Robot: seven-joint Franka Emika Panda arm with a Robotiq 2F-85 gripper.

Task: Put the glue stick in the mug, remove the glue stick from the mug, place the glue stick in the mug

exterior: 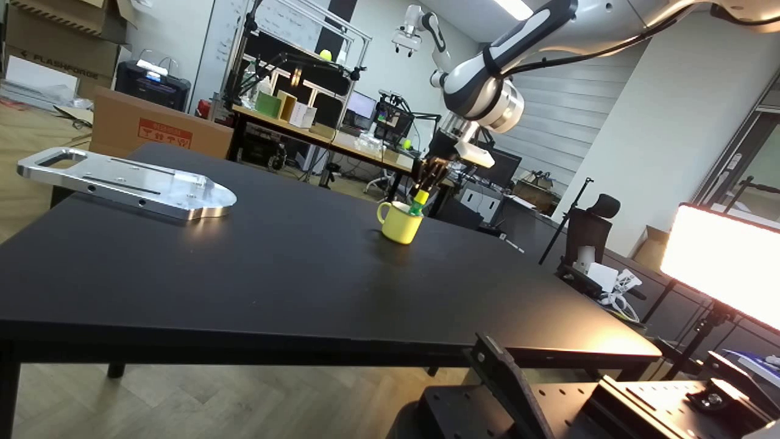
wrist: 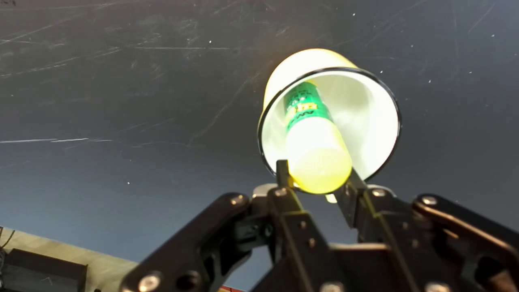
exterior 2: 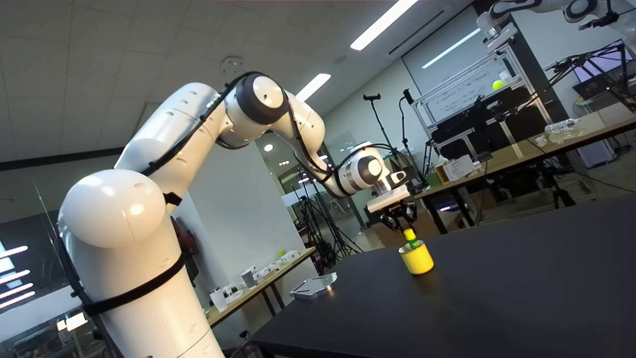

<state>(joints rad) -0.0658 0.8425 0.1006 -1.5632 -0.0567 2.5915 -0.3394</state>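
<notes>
The yellow mug (exterior: 401,228) stands upright on the black table in both exterior views (exterior 2: 418,260). Its handle shows on the left in an exterior view. The glue stick (wrist: 309,117) has a green body and a yellow cap. It stands tilted inside the mug with its cap above the rim, and it shows in both exterior views (exterior: 420,199) (exterior 2: 410,236). In the wrist view my gripper (wrist: 318,172) has a fingertip against each side of the cap. In the exterior views the gripper (exterior: 428,178) (exterior 2: 401,223) is right above the mug.
A silver metal plate with a handle slot (exterior: 131,178) lies on the black table (exterior: 256,274), apart from the mug. A cardboard box (exterior: 164,129) stands beyond the table edge. A bright lamp panel (exterior: 725,262) stands beside the table.
</notes>
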